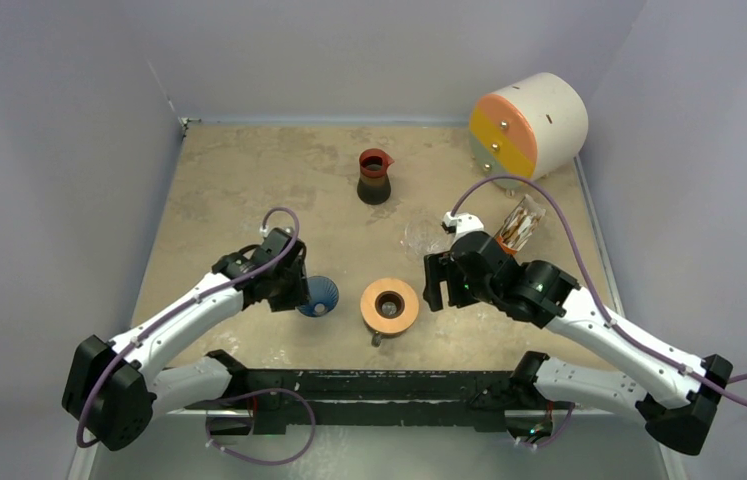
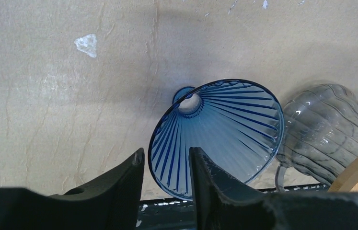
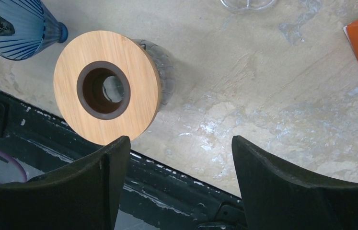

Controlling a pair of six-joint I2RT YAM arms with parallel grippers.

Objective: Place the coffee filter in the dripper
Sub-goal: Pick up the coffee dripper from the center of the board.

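Our left gripper [image 2: 167, 152] was closing on the rim of the tilted dripper [image 2: 225, 129], we thought to steady it, while our right gripper [image 3: 180, 141] hung wide open and empty.

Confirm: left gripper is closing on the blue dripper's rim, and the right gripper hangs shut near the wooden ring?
Not shut: the right wrist view shows the right gripper open, fingers wide apart, near the wooden ring. The left gripper is closing on the rim of the dripper.
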